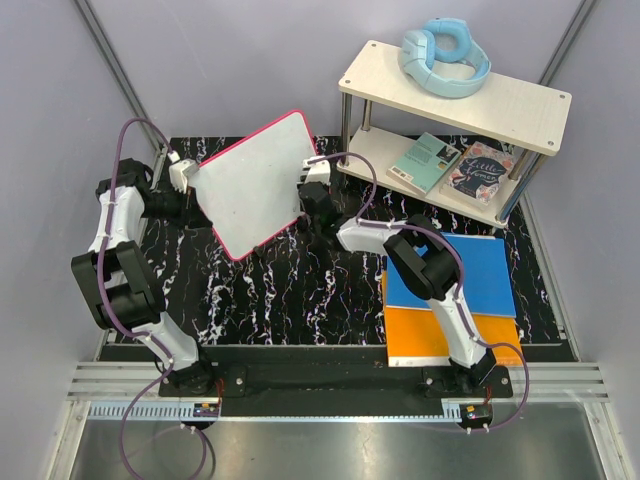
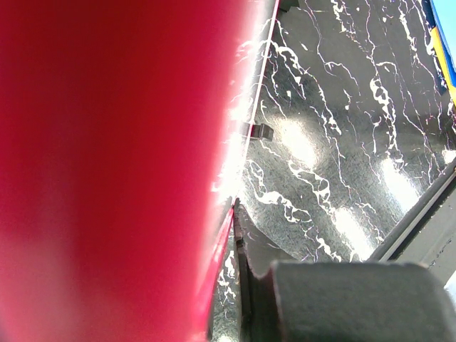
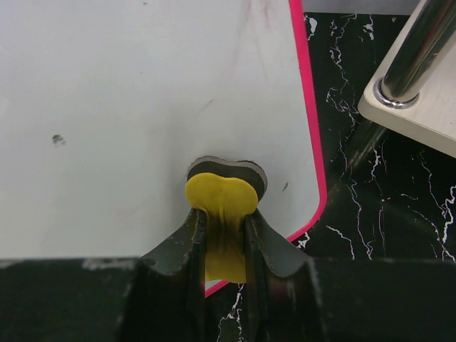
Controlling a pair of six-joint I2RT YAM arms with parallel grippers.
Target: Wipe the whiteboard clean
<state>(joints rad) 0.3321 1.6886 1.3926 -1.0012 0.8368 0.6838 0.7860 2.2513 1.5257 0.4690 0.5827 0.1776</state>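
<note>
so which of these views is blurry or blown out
left wrist: the whiteboard sits too close, a blurred red smear, with glare blowing out its edge and patches of the table; right wrist: sharp, evenly lit, yellow pad crisp; top external: clear, soft shadows

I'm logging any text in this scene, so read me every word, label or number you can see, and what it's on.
Nothing here is legible.
Teal book: cover lettering too small to read.
Patterned book: large script title, too blurred to read.
Whiteboard: no writing, only a few faint specks.
</note>
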